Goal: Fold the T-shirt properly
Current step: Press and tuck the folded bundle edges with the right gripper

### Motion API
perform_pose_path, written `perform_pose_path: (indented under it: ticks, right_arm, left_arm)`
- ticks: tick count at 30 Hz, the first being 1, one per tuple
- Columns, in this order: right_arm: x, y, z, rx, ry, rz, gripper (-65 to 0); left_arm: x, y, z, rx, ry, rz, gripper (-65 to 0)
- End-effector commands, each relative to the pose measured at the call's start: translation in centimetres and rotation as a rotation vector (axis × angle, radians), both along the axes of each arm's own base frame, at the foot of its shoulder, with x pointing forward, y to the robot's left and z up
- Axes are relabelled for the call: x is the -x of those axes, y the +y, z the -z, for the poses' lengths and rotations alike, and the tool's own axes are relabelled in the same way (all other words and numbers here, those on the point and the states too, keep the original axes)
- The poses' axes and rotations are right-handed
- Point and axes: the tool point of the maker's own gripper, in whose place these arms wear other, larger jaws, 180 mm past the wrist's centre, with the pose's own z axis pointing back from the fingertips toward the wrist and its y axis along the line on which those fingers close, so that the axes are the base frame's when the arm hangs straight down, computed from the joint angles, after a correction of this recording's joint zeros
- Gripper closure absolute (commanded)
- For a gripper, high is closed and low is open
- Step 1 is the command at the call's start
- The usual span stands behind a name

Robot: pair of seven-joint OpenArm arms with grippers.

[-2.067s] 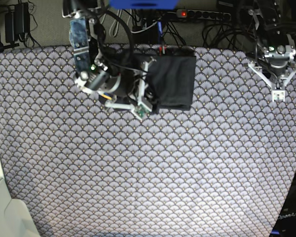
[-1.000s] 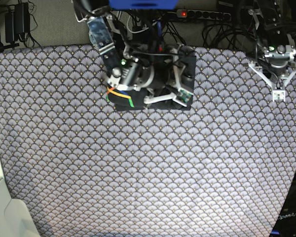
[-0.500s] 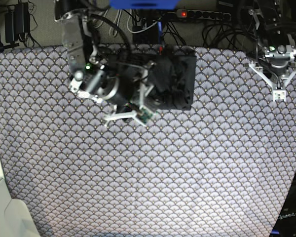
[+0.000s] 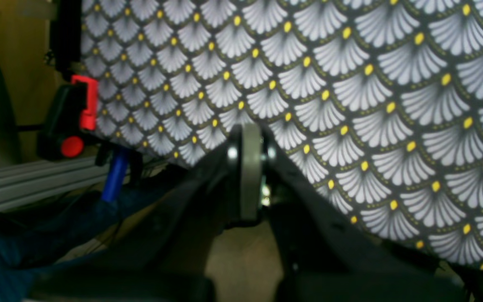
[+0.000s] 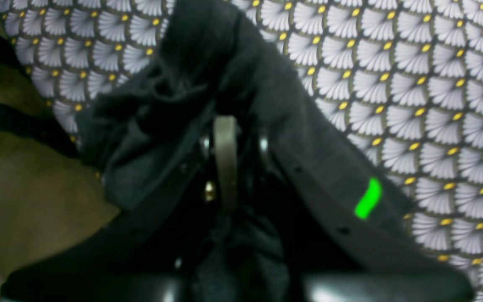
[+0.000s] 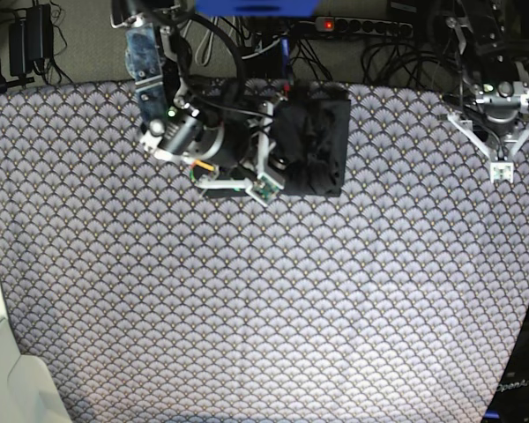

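Right gripper (image 6: 266, 176): fingers look together, over the middle of the T-shirt; whether cloth is clamped, cannot tell.
Left gripper (image 6: 499, 167): fingers together, hanging apart from the shirt above the cloth's far corner.
Patterned cloth (image 6: 264, 317): spread across the table.
T-shirt (image 6: 322, 145): folded dark bundle, rumpled on top, lying near the cloth's far edge.
Green stripe (image 5: 368, 198): on the shirt, just beside the right fingers.

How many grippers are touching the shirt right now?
1. The right gripper is at the T-shirt near the cloth's far edge, dark fabric bunched around its fingers. The left gripper hangs apart over the scallop-print cloth, touching nothing.
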Motion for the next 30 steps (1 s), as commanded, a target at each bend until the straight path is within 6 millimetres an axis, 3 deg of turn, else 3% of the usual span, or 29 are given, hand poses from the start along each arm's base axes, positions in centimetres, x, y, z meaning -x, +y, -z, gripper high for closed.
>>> perform_pose_path:
  ticks: [1, 8, 14, 19, 25, 30]
  right_arm:
    - [-0.3, 0.5, -0.4, -0.028, -0.008, -0.001, -5.0]
    - [1.4, 1.3, 2.4, -0.046, 0.080, -0.013, -4.8]
    - [3.9, 5.0, 1.8, -0.055, 0.077, -0.151, -4.8]
    - [2.7, 5.2, -1.1, -0.076, -0.020, -0.154, -4.8]
    - [-0.2, 4.3, -4.3, -0.062, -0.149, -0.154, -4.8]
    - [-1.3, 4.4, -3.2, -0.042, -0.128, -0.160, -4.8]
  left_arm:
    - [-0.7, 0.4, -1.1, -0.027, -0.037, 0.003, -0.3]
    - [-0.9, 1.1, -1.7, -0.051, -0.038, 0.011, -0.3]
    - [-1.6, 2.2, -2.8, -0.086, -0.052, 0.018, -0.3]
    - [-1.4, 2.8, -3.0, -0.090, -0.058, -0.004, -0.3]
    - [-1.0, 3.5, -3.1, -0.101, -0.055, -0.017, -0.3]
    - [-0.3, 4.7, -3.7, -0.116, -0.064, -0.057, -0.3]
